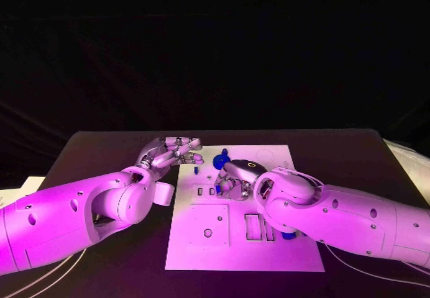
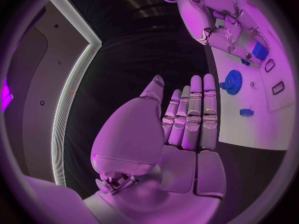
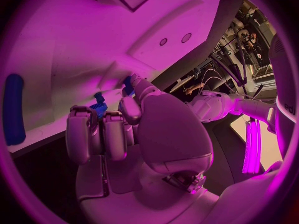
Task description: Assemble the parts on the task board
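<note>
The white task board lies in the middle of the black table. My right hand is down on its far half with fingers curled. Its thumb and a finger pinch a small blue part against the board. A blue toothed part sits just beyond the curled fingers. A blue gear and a small blue part rest on the board near its far left edge. My left hand hovers by that edge, fingers straight and side by side, holding nothing.
A long blue piece lies on the board beside my right forearm, with several slots and holes on the board's near half. Black table surrounds the board. A pale sheet lies at the left edge.
</note>
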